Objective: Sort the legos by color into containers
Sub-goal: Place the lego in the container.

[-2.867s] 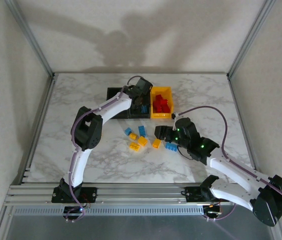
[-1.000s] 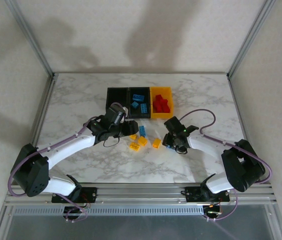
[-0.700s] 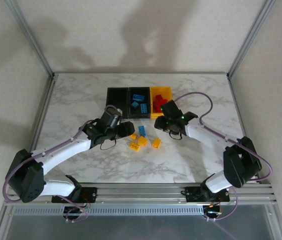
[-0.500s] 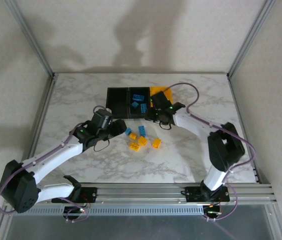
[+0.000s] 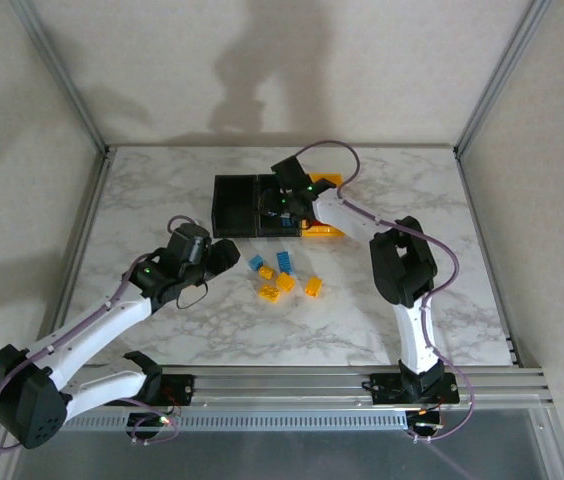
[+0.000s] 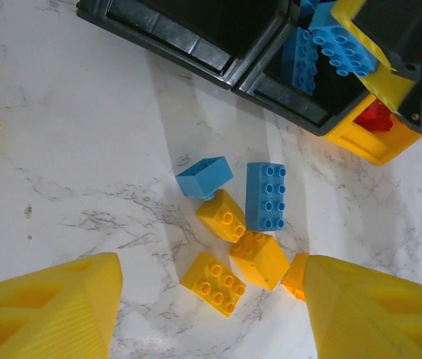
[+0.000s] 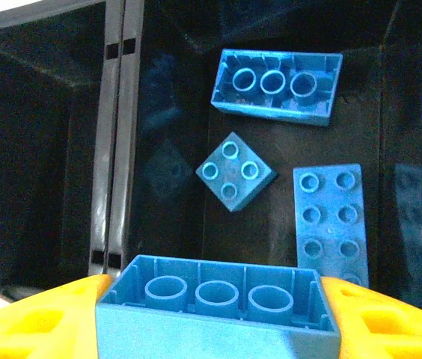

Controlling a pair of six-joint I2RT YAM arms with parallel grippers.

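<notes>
Our right gripper reaches to the far side of the marble table and hangs over the middle black bin. Its yellow fingers are clamped on the two ends of a long blue brick, hollow side up, above the near part of that bin. Three blue legos lie on the bin floor: another long brick upside down at the far end, a small square brick in the middle, and a flat eight-stud brick to its right. The left black bin touches this one, and the yellow bin on the right holds red bricks.

Our left gripper hovers above the table, just left of the loose pile, jaws apart with nothing between them. The pile lies near the bins: a blue eight-stud brick, a small light-blue brick on its side, and four yellow bricks clustered nearer to us.
</notes>
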